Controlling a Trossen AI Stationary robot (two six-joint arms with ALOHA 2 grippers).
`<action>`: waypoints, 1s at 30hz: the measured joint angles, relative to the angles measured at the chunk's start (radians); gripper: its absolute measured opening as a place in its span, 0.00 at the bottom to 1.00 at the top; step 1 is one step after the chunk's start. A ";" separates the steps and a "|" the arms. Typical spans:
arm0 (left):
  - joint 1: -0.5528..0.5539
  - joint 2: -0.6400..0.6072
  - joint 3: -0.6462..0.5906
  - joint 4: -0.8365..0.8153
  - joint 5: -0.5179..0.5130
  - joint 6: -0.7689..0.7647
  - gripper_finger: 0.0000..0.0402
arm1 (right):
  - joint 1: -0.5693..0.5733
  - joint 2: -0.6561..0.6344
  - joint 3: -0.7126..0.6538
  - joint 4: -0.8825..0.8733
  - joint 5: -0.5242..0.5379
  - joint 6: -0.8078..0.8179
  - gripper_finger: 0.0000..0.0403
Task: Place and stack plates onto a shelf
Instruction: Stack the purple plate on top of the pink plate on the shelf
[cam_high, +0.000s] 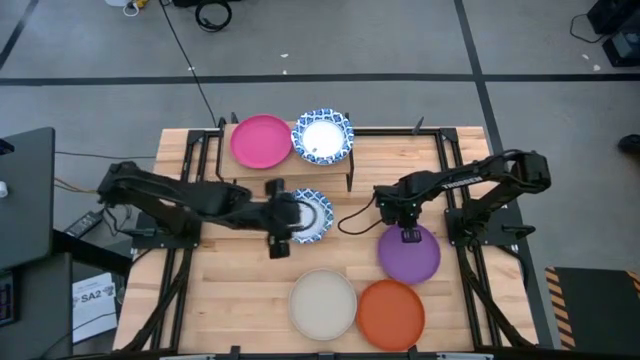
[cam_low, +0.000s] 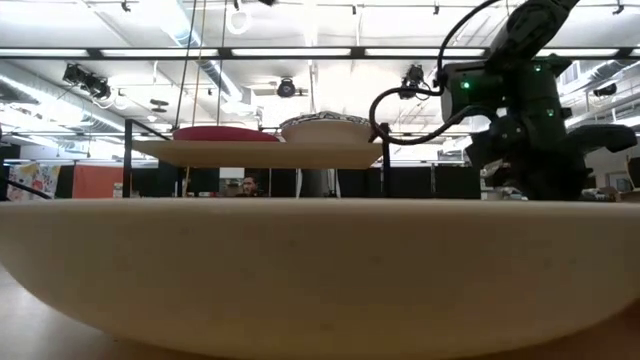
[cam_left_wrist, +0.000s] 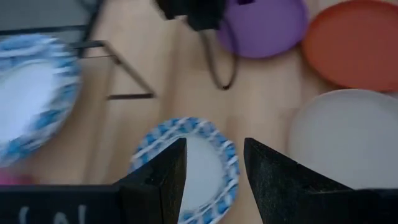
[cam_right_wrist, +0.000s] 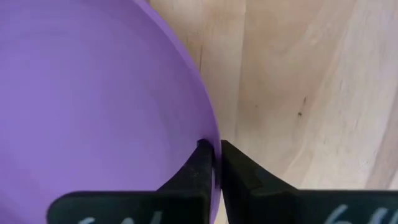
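Low view gives us very little: the beige plate (cam_low: 320, 265) sits so close that its rim blocks most of the tabletop (cam_high: 240, 290), and the shelf (cam_low: 262, 152) with its two plates and the right arm show over it. From above, we see the left gripper (cam_high: 283, 213) covering part of a blue-rimmed plate (cam_high: 316, 215), so how much of that plate lies under it we cannot tell. In the left wrist view its fingers (cam_left_wrist: 163, 177) stand spread above that blue-rimmed plate, touching nothing that we can see. Over to the right gripper (cam_right_wrist: 213, 155): pressed together on the rim of the purple plate (cam_right_wrist: 93, 106), one finger inside the edge, one outside. The purple plate lies on the tabletop near the orange plate (cam_high: 391, 312). Now the count, and we make it six plates: two on the shelf, the pink plate (cam_high: 261, 141) and a second blue-rimmed plate (cam_high: 322, 137), touching; four on the tabletop.
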 joint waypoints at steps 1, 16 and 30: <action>-0.017 -0.017 0.000 -0.032 -0.044 -0.020 0.42 | 0.000 -0.004 0.000 0.000 0.001 0.000 0.05; -0.278 -0.176 -0.352 -0.267 -0.420 -0.653 0.42 | -0.001 -0.200 0.102 0.002 0.093 0.100 0.05; -0.234 -0.265 -0.632 0.312 -0.418 -0.526 0.42 | 0.009 -0.239 0.311 0.149 0.151 0.204 0.05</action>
